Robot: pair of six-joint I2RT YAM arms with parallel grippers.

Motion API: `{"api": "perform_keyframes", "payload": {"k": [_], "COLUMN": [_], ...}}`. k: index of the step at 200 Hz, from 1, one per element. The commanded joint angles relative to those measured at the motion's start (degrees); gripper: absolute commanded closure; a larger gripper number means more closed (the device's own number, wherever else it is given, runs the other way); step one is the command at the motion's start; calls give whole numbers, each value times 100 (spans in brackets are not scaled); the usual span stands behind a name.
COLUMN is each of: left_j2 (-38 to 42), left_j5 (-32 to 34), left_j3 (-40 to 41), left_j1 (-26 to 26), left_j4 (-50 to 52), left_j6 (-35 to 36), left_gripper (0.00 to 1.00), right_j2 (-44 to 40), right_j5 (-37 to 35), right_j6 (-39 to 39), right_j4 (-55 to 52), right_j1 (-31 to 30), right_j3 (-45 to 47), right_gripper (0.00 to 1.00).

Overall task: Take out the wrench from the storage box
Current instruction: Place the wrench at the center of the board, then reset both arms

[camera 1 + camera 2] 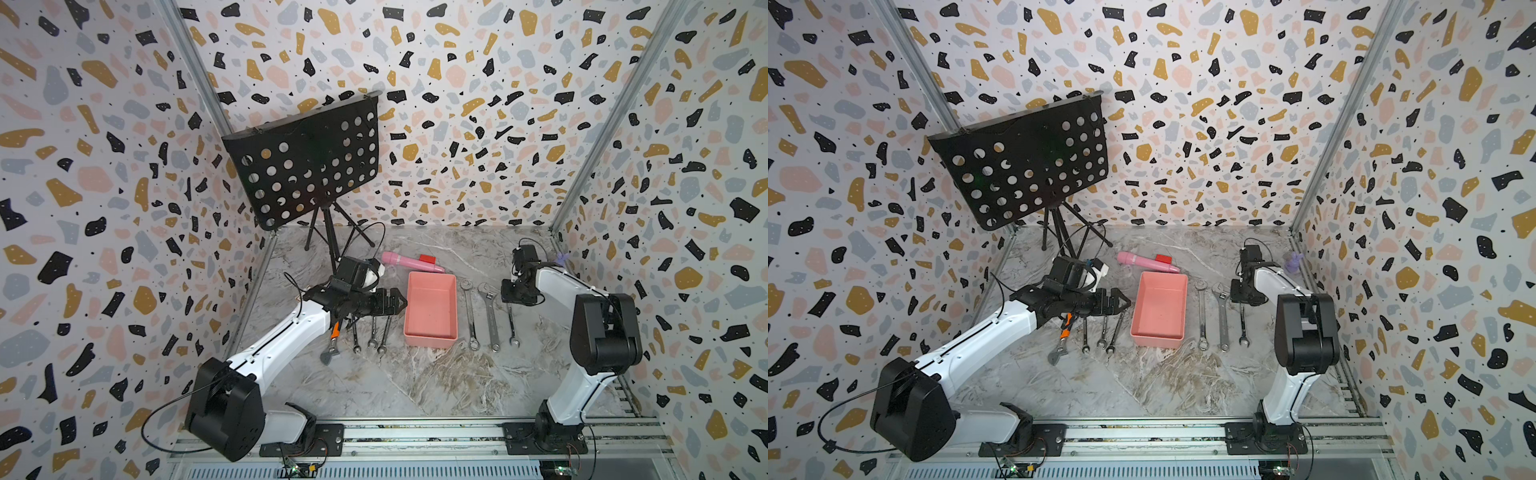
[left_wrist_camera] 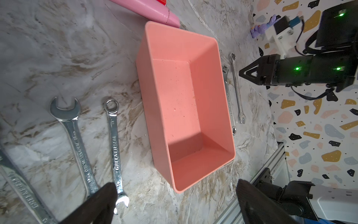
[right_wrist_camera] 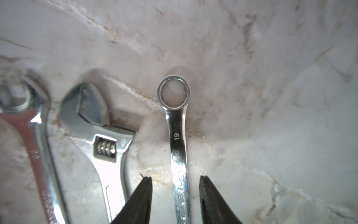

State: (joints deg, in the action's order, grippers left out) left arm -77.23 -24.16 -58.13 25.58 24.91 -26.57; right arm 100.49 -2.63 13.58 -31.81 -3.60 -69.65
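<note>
My right hand point(image 3: 175, 176) open, straddling the 19 wrench point(image 3: 178, 147) flat on the tabletop point(image 3: 251, 97); left hand point(image 2: 175, 184) wide open beside the storage box point(image 2: 178, 100).

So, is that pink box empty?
Empty. The storage box shows only its bare floor; the wrenches lie outside it.

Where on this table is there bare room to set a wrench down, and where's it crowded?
Widest free patch: bare table between the storage box and the front rail. A smaller one: behind the three wrenches, toward the back wall. Crowded: those three from box to right gripper, four wrenches under the left gripper, pink stick behind the box.
</note>
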Motion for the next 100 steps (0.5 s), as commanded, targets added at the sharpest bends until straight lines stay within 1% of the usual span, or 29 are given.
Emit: {"api": "perform_keyframes", "payload": {"k": [1,8,19,29,38,47,60,68,77,82,100], "left_j2": [144,200,283,349,400,450,476,481,449,406,164], "left_j5": [205,259,380,536,764,1019,1332,1463,1589,1695,2261], "left_j3": [-190,-166,-97,-18,57,150,329,461,618,719,1158], "left_j1": [-332,-492,-775,-1059,-1299,-1533,-1890,-2112,-2321,-2427,-2562], "left_j4": [131,175,190,190,174,80,-187,-446,-776,-982,-1934], "left_j6": [424,565,825,1080,1352,1607,1903,1993,2037,2087,2282], "left_gripper": [0,0,0,0,0,0,0,0,0,0,0], "right_j2": [-783,-970,-1312,-1565,-1774,-1950,-2063,-2066,-2055,-2049,-2050], "right_j5": [6,-48,-139,-172,-247,-387,-741,-938,-1134,-1278,-1388], "right_j6": [-192,-258,-381,-457,-529,-594,-676,-713,-775,-820,-957], "right_j4": [-215,-146,158,483,844,1242,1978,2387,2857,3320,4447], "right_j1": [19,24,47,106,158,205,263,307,334,333,377], "right_j3": [-226,-174,35,241,516,813,1327,1623,1990,2228,2971], "right_gripper": [48,45,35,29,23,14,4,1,0,0,0]}}
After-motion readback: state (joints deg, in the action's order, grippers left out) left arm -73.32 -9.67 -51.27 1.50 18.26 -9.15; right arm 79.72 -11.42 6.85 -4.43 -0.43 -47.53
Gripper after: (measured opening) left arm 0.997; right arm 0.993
